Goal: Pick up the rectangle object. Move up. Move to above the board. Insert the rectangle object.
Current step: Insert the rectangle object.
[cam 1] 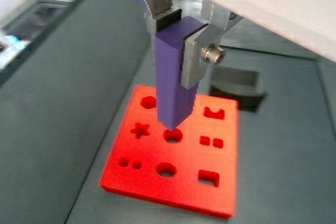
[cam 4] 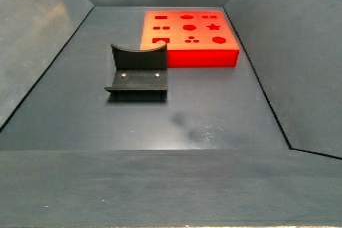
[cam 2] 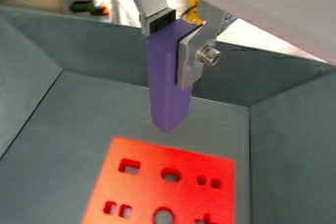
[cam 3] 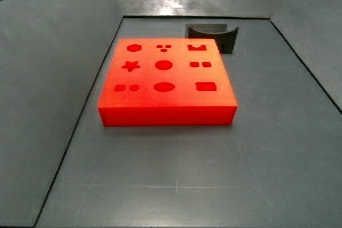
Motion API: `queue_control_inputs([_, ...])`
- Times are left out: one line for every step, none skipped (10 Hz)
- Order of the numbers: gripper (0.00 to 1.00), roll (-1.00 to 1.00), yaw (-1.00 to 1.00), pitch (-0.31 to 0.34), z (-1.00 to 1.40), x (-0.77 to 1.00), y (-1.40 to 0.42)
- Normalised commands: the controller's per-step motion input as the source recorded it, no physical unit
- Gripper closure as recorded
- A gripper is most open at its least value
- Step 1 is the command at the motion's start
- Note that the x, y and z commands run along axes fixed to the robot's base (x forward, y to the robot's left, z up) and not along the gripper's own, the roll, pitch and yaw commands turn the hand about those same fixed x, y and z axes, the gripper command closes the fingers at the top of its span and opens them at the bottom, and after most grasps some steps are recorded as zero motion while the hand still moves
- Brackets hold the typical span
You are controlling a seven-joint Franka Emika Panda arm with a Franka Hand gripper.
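Observation:
My gripper is shut on the rectangle object, a slim purple bar that hangs straight down from the fingers. It also shows in a wrist view, gripper. The bar's lower end hangs high above the board, a flat red-orange block with star, circle, square and rectangle holes, seen also in a wrist view. The board lies on the grey floor in both side views. The gripper and bar are out of view in both side views.
The fixture, a dark bracket on a base plate, stands beside the board; it also shows in a side view and in a wrist view. Sloping grey walls enclose the floor.

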Motion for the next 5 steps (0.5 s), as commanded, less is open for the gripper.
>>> queue_control_inputs([1.00, 0.00, -0.60, 0.000, -0.09, 0.48, -0.08])
queue_control_inputs([1.00, 0.00, -0.72, 0.000, -0.12, 0.35, -0.07])
queue_control_inputs([1.00, 0.00, -0.97, 0.000, -0.12, 0.05, -0.02])
queue_control_inputs([1.00, 0.00, -1.00, 0.000, -0.13, 0.00, -0.01])
queue_control_inputs([1.00, 0.00, -1.00, 0.000, -0.15, 0.00, 0.00])
